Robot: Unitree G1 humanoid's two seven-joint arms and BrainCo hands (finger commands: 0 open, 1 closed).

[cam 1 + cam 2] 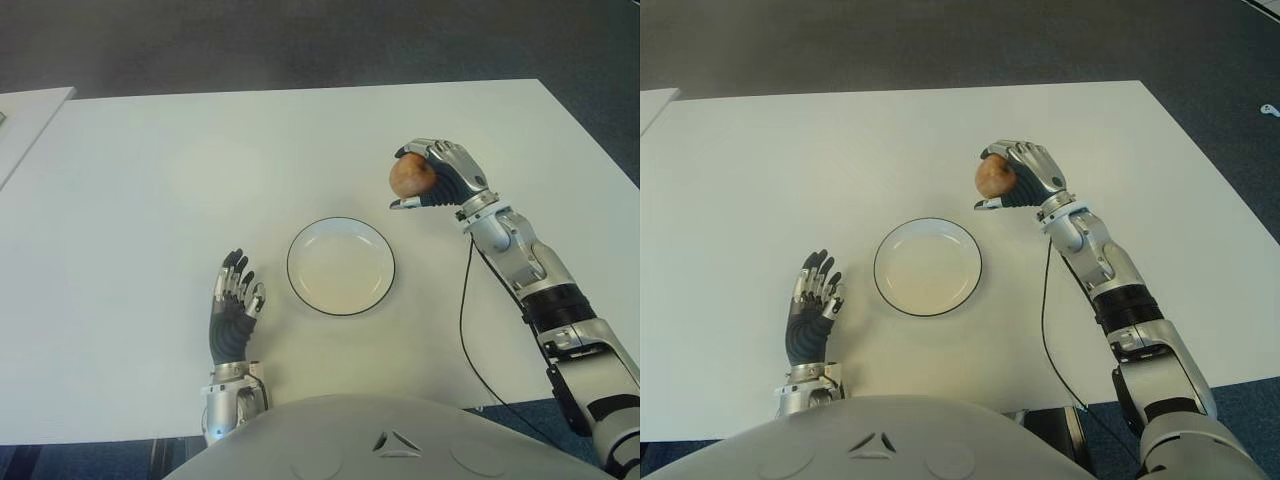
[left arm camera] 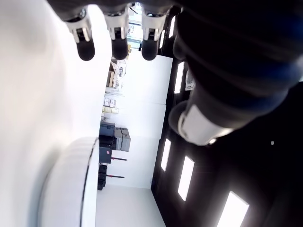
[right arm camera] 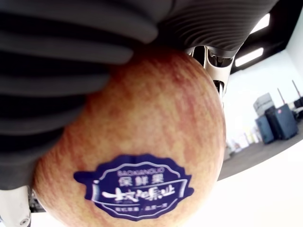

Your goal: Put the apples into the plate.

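Observation:
My right hand (image 1: 425, 180) is shut on a red-yellow apple (image 1: 410, 177) and holds it above the table, up and to the right of the plate. In the right wrist view the apple (image 3: 142, 151) fills the frame, with a blue sticker on it and my fingers (image 3: 61, 47) curled over it. The white plate (image 1: 341, 226) with a dark rim lies in the middle of the table with nothing in it. My left hand (image 1: 236, 295) shows to the left of the plate, fingers spread and holding nothing.
The white table (image 1: 180, 170) stretches wide around the plate. A thin black cable (image 1: 464, 330) runs from my right wrist down across the table's near right side. A second white surface (image 1: 25, 115) shows at the far left. Dark carpet lies beyond the table.

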